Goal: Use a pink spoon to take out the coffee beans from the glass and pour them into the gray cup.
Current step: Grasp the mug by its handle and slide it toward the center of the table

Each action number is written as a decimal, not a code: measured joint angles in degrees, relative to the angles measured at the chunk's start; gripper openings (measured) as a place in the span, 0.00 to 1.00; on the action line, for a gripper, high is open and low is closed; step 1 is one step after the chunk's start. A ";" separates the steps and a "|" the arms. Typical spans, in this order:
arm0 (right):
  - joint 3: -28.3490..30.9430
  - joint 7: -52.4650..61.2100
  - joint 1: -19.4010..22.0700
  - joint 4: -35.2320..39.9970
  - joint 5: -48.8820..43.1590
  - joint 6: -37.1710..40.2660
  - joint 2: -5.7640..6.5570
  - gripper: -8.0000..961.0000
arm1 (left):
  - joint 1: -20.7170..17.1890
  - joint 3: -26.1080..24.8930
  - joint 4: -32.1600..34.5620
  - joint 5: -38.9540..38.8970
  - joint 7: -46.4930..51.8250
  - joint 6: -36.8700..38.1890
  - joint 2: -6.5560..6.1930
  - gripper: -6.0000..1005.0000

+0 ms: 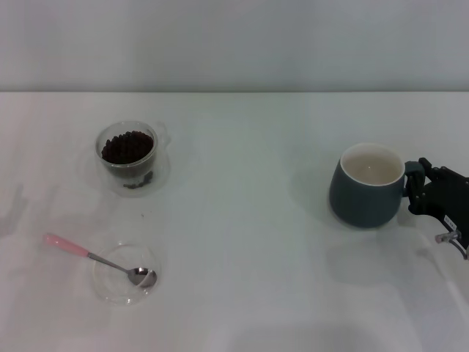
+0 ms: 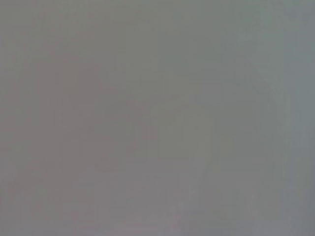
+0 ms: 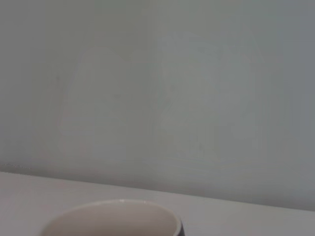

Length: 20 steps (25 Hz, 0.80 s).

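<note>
A wide white desk is seen carrying everything. The rounded dark slate-gray cup with a cream-white inside stands directly beside the black right hand; the hand is placed at the cup's handle, but whether it is clenched or released cannot be told. Far from this hand, across the desk, the small clear glass with a side handle is found, filled with small dark brown coffee beans. Nearer the front edge, equally far from the hand, a shallow clear glass dish is laid. The pink-handled metal spoon rests with its bowl in this dish. The left hand is not seen.
</note>
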<state>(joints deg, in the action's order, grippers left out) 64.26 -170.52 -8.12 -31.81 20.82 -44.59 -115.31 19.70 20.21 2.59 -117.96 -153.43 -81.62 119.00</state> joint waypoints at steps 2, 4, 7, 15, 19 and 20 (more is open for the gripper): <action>-0.18 0.30 -0.02 0.00 -0.06 -0.07 -0.01 0.19 | -0.01 0.00 0.04 -0.16 0.00 0.02 0.00 0.86; -0.69 0.64 -0.10 0.21 -0.08 -0.23 0.00 0.19 | -0.08 0.00 0.05 -0.69 -0.07 0.04 0.00 0.86; -1.90 0.75 -0.21 0.48 -0.12 -0.81 0.00 0.19 | -0.23 0.00 0.05 -1.26 -0.19 0.06 0.00 0.86; -6.17 0.79 -0.92 1.86 -1.48 -4.92 0.07 0.18 | -0.28 0.00 0.05 -1.32 -0.21 -0.06 0.00 0.86; -8.81 0.80 -1.06 1.92 -1.51 -6.04 -0.02 0.18 | -0.31 0.00 0.05 -1.27 -0.20 -0.20 0.00 0.86; -9.68 0.80 -1.17 1.91 -1.51 -6.24 -0.05 0.18 | -0.31 0.00 0.05 -1.27 -0.20 -0.20 0.00 0.86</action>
<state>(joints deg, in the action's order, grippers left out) 54.58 -169.72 -9.29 -29.90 19.31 -50.83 -115.36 19.39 20.21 2.64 -119.22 -153.62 -81.82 119.00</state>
